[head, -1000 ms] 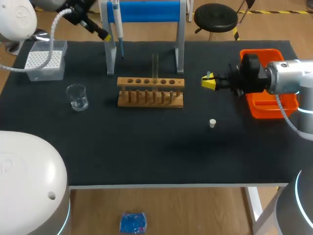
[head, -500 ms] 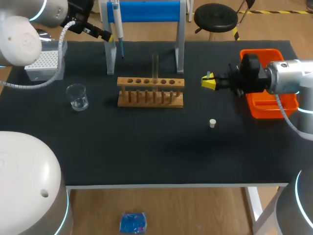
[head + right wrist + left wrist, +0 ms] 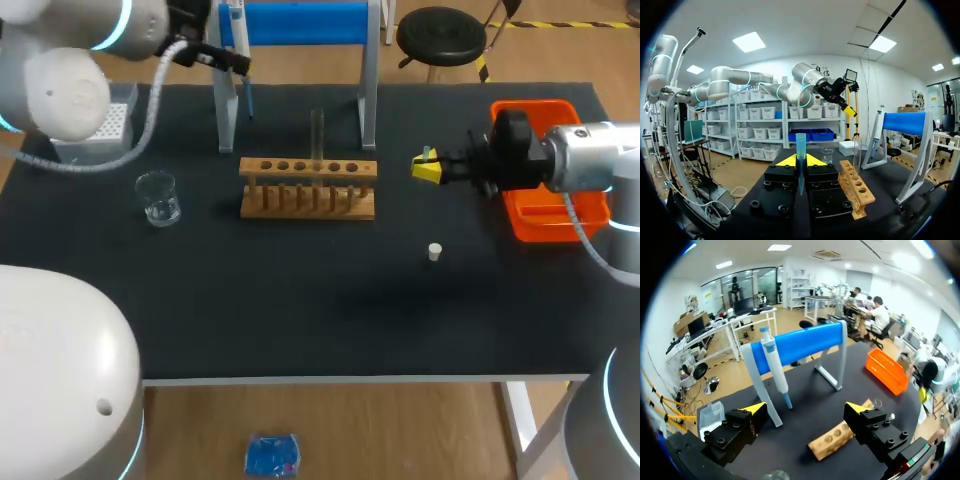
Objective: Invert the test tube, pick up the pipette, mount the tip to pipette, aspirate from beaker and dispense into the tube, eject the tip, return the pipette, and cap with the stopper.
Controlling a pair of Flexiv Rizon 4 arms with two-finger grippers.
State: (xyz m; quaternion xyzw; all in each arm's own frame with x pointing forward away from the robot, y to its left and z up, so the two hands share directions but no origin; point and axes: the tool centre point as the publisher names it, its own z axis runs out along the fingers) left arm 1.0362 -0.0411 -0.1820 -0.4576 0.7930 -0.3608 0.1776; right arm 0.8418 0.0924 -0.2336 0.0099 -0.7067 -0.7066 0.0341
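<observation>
My left arm swung nearer the white hanging pipette [image 3: 774,365]; left jaws wide, empty, framing it for pickup. Right jaws pinch a blue plastic tip [image 3: 800,150] upright, probably for mounting.

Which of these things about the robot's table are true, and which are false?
1. The pipette hangs on the blue stand. True.
2. The left gripper is shut on the pipette. False: its fingers are wide open, and the pipette is ahead of them on the stand.
3. The right gripper holds a blue pipette tip. True.
4. The white stopper plugs the test tube. False: it lies on the table, while the tube stands in the wooden rack.
5. The beaker sits in the orange tray. False: it stands on the table, far from the tray.
</observation>
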